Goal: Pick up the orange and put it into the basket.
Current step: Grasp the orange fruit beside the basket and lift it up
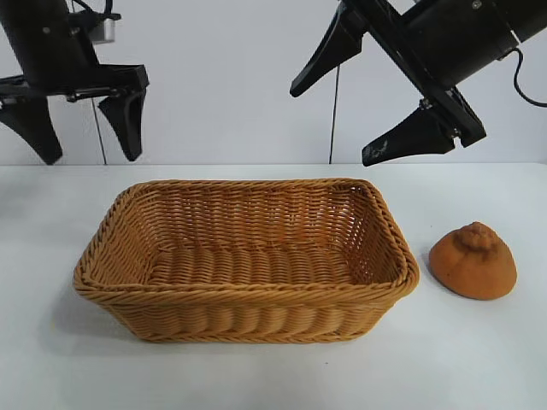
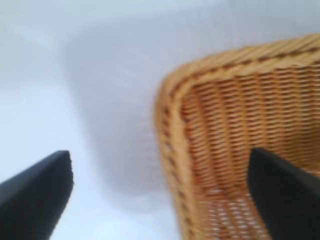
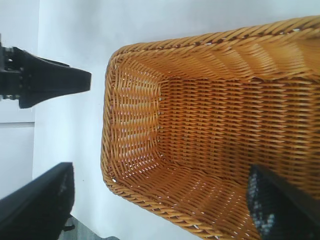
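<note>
While both arms are held high above the white table (image 1: 51,359), nothing has yet been taken up: the dull brownish-orange, dome-shaped orange (image 1: 473,261) with a wrinkled knob on top is seen resting on the table just beside the right end of the large tan woven wicker basket (image 1: 248,295), outside its braided rim and not touching it. The basket is seen to hold nothing. The right gripper (image 1: 359,124) is poised in the air above the basket's right rear corner, tilted, with its black fingers spread wide apart and nothing between them; in its wrist view the basket is shown but not the orange, so the fruit is not yet lined up. The left gripper (image 1: 85,141) is parked above the basket's left rear corner, likewise spread and unloaded. The orange is judged to be light and fairly firm, with a matte, rough skin that should offer good friction, though the rounded flanks could let it squirt out if it is pinched too high. A hold across the widest part of the dome, low on the sides and below the knob, is judged safest, with moderate pressure so that the skin is not bruised.
</note>
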